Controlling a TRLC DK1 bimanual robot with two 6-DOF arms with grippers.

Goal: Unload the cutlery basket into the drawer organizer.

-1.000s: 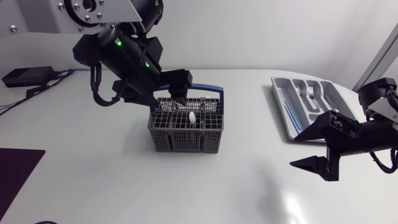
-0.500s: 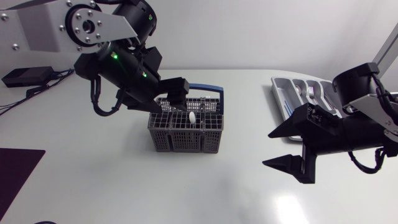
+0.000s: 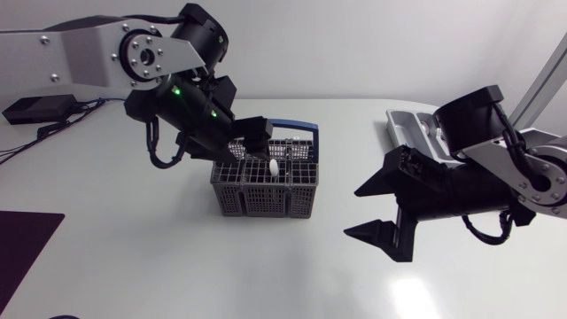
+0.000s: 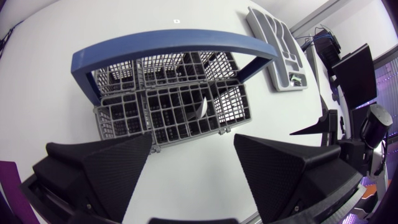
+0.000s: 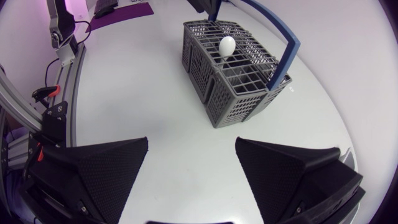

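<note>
The grey cutlery basket with a blue handle stands mid-table. A white spoon sticks up from one of its middle cells. My left gripper hovers open just above the basket's near side, nothing between its fingers; the spoon lies ahead of it. To the basket's right, my right gripper is open and empty, pointing at the basket and spoon. The grey drawer organizer at the back right is mostly hidden behind my right arm; it shows in the left wrist view.
A black box with cables sits at the table's far left. A dark purple mat lies at the front left edge. Bare white table lies between the basket and my right gripper.
My right arm has swung left from the table's right edge toward the basket, gripper still open. My left arm's upper links have shifted right while its gripper stays over the basket.
</note>
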